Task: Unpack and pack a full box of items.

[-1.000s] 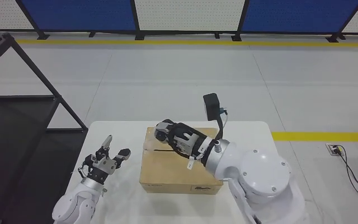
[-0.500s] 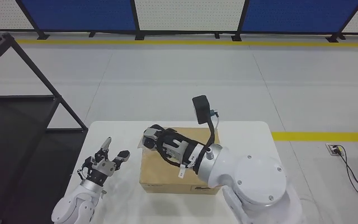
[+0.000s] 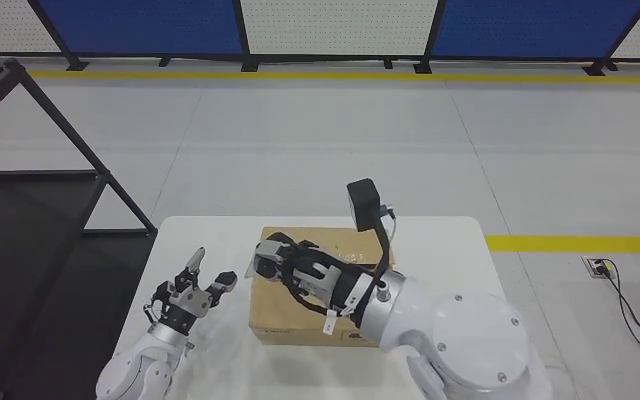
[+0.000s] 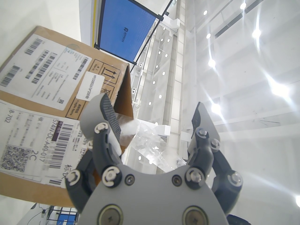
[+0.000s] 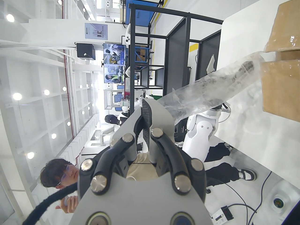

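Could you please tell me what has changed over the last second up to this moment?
The right gripper, shut on the clear plastic, swung from the far part of the box top toward the robot's left and nearer the robot, ending at the box's left edge. The left gripper stayed open beside the box, barely shifting; the box kept its place on the table.

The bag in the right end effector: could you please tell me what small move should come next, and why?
Probably pull the bag a little farther from the box: the right end effector is shut on one end, while the other end sits in a gap in the box. The left end effector is open beside the box.
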Robot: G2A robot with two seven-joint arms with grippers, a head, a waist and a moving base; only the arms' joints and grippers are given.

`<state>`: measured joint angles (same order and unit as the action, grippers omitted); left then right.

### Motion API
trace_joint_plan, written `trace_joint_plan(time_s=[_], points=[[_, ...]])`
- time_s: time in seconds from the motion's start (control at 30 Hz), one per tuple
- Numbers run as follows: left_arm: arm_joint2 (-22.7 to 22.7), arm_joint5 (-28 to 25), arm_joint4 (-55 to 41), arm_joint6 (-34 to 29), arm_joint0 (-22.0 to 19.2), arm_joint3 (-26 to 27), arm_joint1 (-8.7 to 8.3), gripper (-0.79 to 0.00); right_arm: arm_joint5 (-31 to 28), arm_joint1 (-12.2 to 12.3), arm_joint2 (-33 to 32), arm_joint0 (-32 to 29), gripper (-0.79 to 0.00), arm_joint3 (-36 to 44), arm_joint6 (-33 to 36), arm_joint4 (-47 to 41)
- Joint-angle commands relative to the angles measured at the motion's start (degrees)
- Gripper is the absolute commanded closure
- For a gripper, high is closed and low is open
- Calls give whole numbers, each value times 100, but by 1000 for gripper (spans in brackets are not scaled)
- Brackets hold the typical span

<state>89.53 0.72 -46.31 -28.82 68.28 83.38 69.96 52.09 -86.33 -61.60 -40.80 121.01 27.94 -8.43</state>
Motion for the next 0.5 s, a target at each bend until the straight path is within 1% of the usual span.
trace_joint_plan(time_s=[0.0, 0.47], points=[[-22, -9, 13, 11, 1, 4, 3, -674, -11, 12, -31, -28, 0, 22, 22, -36], [-120, -64, 33, 10, 31, 85, 17, -668, -138, 85, -71, -121, 0, 129, 85, -192]])
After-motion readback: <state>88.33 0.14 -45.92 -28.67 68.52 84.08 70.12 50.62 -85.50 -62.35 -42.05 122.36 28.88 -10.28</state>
